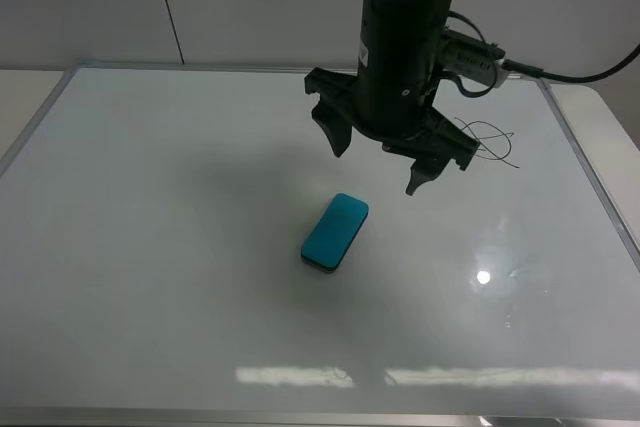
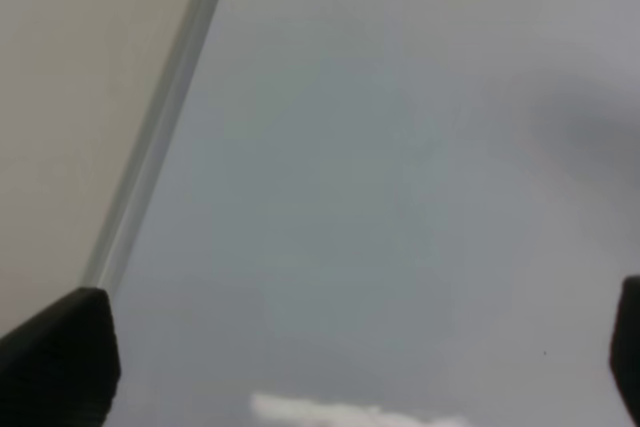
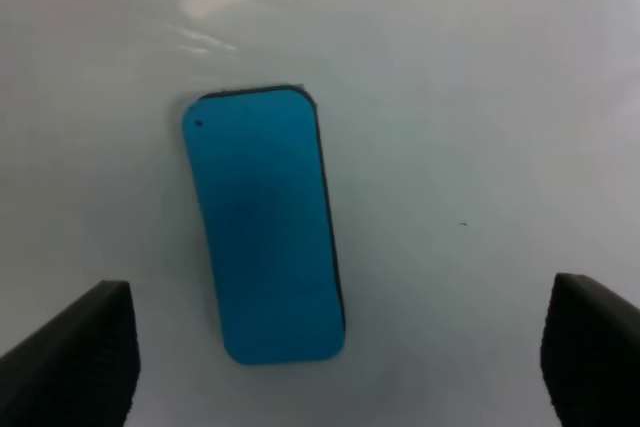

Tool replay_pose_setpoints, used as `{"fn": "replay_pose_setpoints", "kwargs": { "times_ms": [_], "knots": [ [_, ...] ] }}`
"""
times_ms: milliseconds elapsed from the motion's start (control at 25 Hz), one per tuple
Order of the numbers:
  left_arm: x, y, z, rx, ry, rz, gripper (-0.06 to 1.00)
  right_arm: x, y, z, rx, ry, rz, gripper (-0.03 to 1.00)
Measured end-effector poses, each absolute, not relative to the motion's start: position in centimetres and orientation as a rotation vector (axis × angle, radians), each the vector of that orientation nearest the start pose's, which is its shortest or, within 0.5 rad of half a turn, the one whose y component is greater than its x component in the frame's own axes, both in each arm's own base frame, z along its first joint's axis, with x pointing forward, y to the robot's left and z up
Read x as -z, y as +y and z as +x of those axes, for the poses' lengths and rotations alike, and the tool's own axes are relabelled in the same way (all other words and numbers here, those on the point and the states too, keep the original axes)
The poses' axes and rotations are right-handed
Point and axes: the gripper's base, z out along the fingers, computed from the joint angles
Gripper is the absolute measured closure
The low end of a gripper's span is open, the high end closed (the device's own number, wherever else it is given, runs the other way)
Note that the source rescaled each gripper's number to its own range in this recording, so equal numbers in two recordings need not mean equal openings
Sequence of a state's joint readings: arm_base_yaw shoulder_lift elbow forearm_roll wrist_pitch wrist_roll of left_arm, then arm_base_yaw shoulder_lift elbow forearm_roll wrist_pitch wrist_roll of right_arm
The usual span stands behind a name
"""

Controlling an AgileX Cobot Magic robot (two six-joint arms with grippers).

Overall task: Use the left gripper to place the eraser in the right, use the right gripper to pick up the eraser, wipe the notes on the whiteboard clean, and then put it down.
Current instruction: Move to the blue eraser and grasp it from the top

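Eraser (image 1: 335,232) lying free on the whiteboard (image 1: 150,247).
It rests flat, teal face up, near the board's middle, with the right gripper (image 1: 377,167) hovering above it, jaws apart and holding nothing; the notes (image 1: 497,142) lie toward the board's right edge. The left gripper (image 2: 345,357), jaws spread wide and empty, hangs by the board's frame (image 2: 160,117).

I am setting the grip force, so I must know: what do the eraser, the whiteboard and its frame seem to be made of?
Eraser: probably plastic or dense foam, with a matte teal top and rounded corners. The thin dark layer along its lower edge may be felt.
Whiteboard: smooth, glossy white coated surface that mirrors the lamps.
Frame: probably metal, a thin strip with a silver sheen.
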State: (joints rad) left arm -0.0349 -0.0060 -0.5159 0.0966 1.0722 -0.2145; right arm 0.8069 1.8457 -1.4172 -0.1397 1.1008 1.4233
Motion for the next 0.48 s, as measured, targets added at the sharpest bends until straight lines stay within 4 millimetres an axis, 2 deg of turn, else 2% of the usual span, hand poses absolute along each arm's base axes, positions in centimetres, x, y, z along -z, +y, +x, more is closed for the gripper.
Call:
{"fn": "replay_pose_setpoints", "kwargs": {
  "times_ms": [240,480],
  "knots": [
    [-28.1,0.8,-0.8,0.042,2.022,-0.188,-0.05,-20.6,29.1,25.9,-0.074,2.869,0.790,0.36],
    [-28.1,0.8,-0.8,0.042,2.022,-0.188,-0.05,-19.6,30.1,25.1,-0.036,2.853,0.788,0.36]
  ]
}}
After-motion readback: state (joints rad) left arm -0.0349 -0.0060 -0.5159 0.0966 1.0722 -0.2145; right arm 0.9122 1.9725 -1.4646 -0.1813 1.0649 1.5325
